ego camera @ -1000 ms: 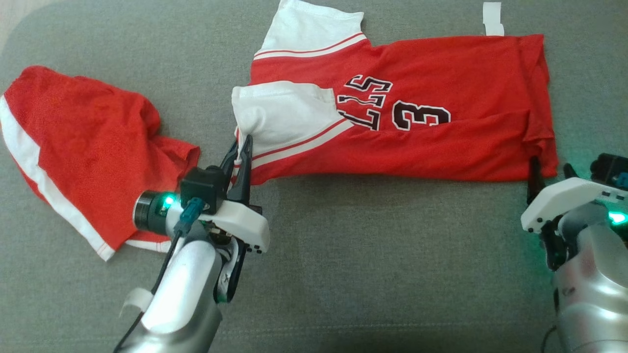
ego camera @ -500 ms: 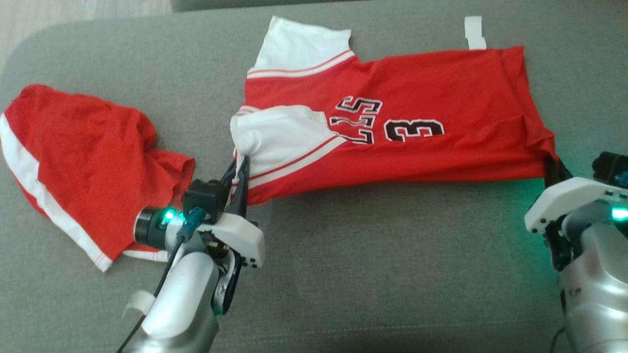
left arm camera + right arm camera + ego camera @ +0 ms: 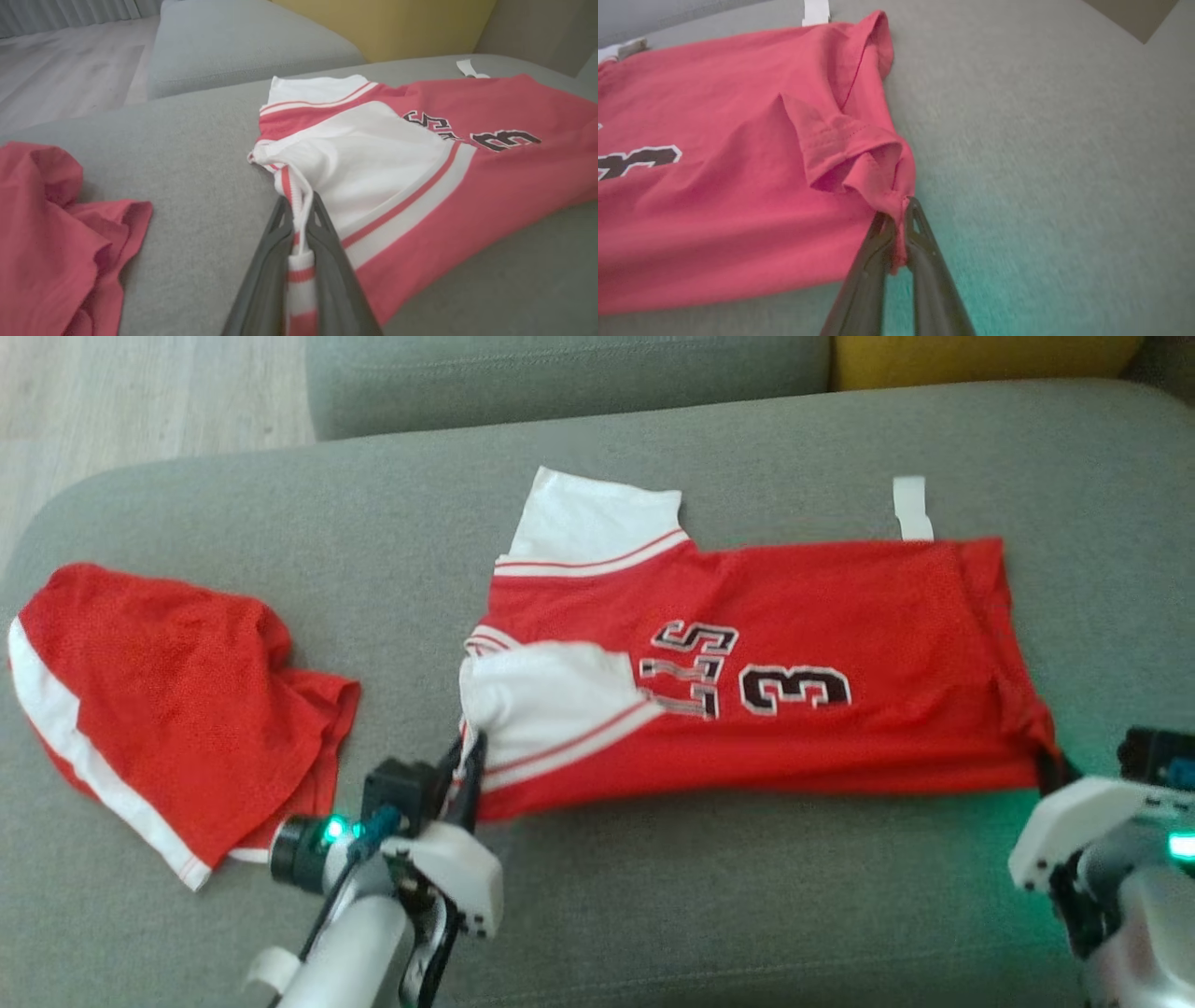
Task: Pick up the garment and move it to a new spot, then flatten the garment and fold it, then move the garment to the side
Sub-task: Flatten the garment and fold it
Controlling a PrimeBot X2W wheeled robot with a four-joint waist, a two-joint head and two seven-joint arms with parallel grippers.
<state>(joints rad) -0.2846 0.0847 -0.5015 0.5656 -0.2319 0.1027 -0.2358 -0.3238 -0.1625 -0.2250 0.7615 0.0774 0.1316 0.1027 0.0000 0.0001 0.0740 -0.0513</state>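
Observation:
A red garment [image 3: 822, 616] with white sleeves and a black number 3 lies spread across the grey cushion [image 3: 653, 896]. My left gripper [image 3: 470, 756] is shut on its white, red-striped sleeve edge at the near left corner; in the left wrist view the cloth [image 3: 299, 205] is pinched between my left gripper's [image 3: 299, 219] two dark fingers. My right gripper [image 3: 1053, 767] is shut on the garment's red hem corner at the near right. The right wrist view shows that hem [image 3: 859, 154] bunched between my right gripper's [image 3: 899, 214] fingers.
A second red garment with a white stripe [image 3: 159, 709] lies crumpled at the cushion's left end. A white strip [image 3: 912, 507] sits just behind the garment. Another grey cushion [image 3: 560, 373] and a yellow one [image 3: 980, 355] stand at the back; floor [image 3: 140, 401] is at far left.
My right gripper has closed on the hem corner, having stood open a second ago. The head view has tilted up, so everything sits lower in the picture. The left grip is unchanged.

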